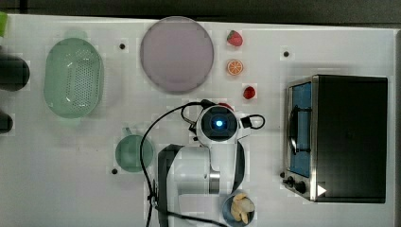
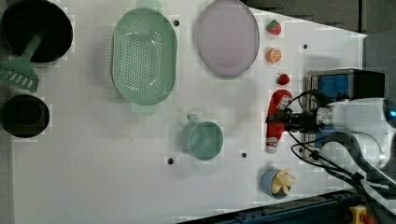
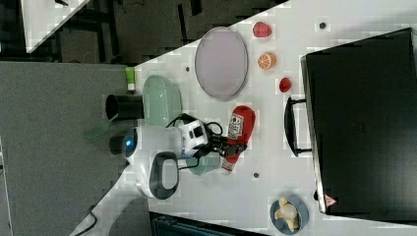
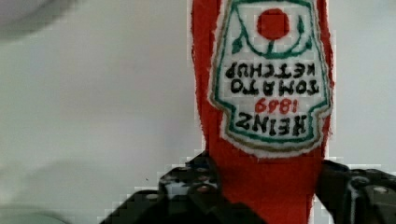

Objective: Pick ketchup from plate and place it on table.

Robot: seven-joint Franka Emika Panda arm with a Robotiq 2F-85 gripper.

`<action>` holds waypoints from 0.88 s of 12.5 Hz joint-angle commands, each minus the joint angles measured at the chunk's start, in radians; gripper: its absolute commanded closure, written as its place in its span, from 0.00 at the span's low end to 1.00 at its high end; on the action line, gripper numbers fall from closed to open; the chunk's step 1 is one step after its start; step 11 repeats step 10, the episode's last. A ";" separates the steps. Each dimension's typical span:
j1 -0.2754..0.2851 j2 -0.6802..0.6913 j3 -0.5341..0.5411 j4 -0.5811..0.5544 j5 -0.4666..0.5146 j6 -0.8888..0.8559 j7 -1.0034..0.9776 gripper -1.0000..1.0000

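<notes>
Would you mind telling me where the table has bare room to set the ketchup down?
The widest bare patch of table lies below the colander at the left view's left of the green cup. It is crowded along the fruit row beside the plate, near the oven, and by the small bowl. The gripper holds the ketchup.

Open room: bare worktop (image 2: pixel 93 163) below colander (image 2: pixel 144 56), left view.
Obstacles: toaster oven (image 2: pixel 343 84) beside gripper (image 2: pixel 280 122); cup (image 2: pixel 201 139), banana bowl (image 2: pixel 279 183) near.

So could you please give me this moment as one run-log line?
gripper: shut on ketchup | ketchup: off plate, over table | plate: bare
</notes>
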State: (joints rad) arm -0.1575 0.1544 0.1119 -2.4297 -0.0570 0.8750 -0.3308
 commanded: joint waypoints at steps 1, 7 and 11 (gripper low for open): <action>-0.008 0.013 0.000 0.016 0.007 0.060 0.055 0.18; -0.008 -0.103 0.010 0.168 0.012 -0.188 0.159 0.00; -0.008 -0.180 0.011 0.321 0.016 -0.305 0.242 0.00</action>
